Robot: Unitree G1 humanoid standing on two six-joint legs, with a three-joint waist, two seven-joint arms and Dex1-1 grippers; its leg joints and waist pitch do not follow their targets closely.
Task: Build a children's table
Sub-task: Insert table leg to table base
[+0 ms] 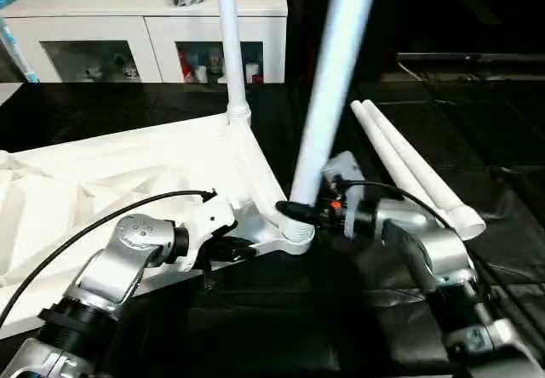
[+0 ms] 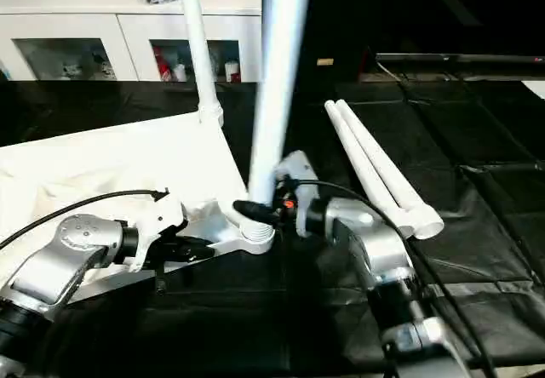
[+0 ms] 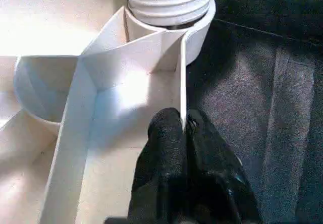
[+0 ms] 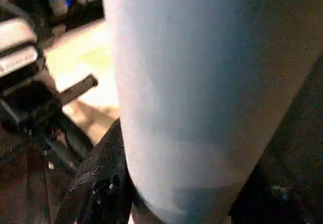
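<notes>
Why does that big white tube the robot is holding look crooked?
It is the near leg, and it leans right out of the corner socket, while the far leg stands nearly upright. It seems not fully seated. The right gripper grips its base.

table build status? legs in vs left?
One leg already stands in the far corner socket of the upturned top. In hand: the right end effector grips a second leg at the near corner socket, its threaded end in the socket's mouth, while the left end effector pinches the top's rim. Left: two legs lying on the black mat.
</notes>
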